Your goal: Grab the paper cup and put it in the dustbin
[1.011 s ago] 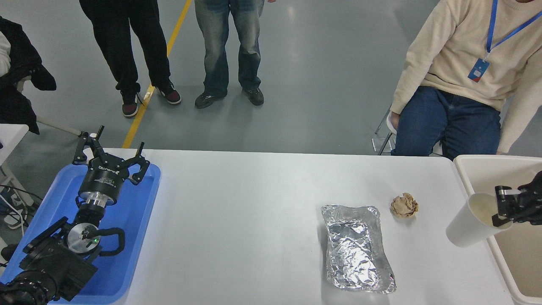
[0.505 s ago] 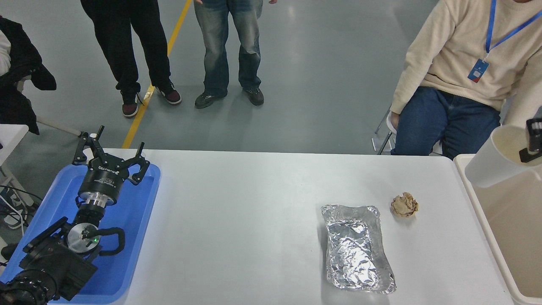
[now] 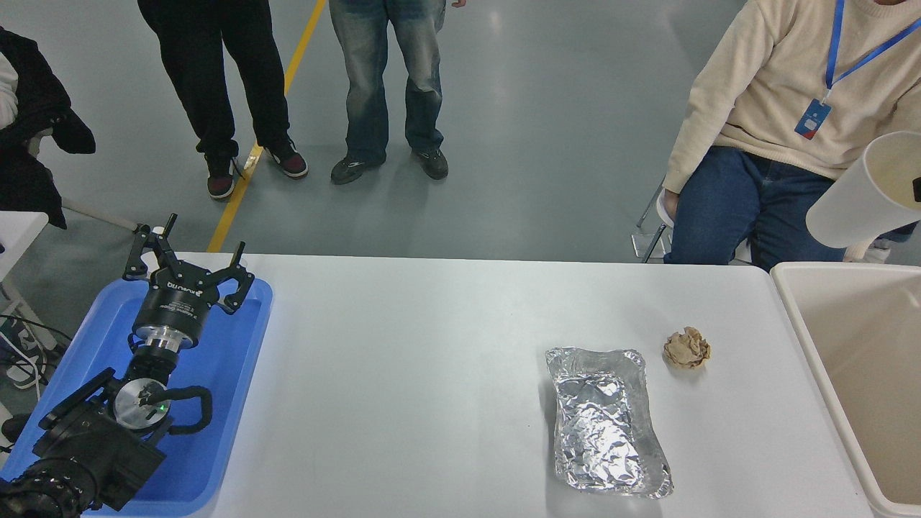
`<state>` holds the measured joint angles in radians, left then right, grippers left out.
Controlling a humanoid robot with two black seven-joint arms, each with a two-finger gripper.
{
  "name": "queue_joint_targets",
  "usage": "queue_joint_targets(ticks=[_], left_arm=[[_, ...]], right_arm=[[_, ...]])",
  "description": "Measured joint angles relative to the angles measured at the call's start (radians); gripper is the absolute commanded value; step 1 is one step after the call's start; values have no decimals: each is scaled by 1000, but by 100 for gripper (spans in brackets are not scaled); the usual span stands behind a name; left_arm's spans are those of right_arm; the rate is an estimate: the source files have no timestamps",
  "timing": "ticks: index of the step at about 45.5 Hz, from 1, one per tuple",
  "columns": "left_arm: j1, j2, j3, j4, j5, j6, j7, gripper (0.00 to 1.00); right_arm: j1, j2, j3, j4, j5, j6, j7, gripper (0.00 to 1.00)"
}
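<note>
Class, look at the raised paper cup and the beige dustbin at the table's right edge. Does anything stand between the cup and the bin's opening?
Nothing visible does. The paper cup hangs tilted in the air above the dustbin, whose opening is uncovered. The paper ball and foil tray lie on the table to its left, off the path.

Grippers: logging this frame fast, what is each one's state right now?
Left gripper: open, empty, over the blue tray.
Right gripper: almost wholly out of frame, state cannot be told; paper cup is aloft there.
</note>
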<state>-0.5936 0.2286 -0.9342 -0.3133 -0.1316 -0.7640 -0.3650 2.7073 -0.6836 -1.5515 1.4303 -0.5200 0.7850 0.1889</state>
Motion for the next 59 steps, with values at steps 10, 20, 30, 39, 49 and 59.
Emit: queue_joint_targets(ticks=[10, 20, 30, 39, 49, 59], left_arm=[[0, 0, 0, 0, 0, 0, 0, 100], [0, -1, 0, 0, 0, 0, 0, 100], [0, 0, 0, 0, 0, 0, 0, 100], [0, 0, 0, 0, 0, 0, 0, 100], [0, 0, 0, 0, 0, 0, -1, 100], [0, 0, 0, 0, 0, 0, -1, 100]], right_arm=[[-50, -25, -21, -44, -8, 0, -1, 0], [-196, -147, -68, -152, -4, 0, -2, 0], [-410, -264, -63, -281, -1, -23, -4, 0], [-676, -345, 107, -431, 22, -60, -7, 0], [-1054, -378, 429, -582, 33, -173, -13, 0], [-1383, -339, 698, -715, 37, -338, -26, 0]])
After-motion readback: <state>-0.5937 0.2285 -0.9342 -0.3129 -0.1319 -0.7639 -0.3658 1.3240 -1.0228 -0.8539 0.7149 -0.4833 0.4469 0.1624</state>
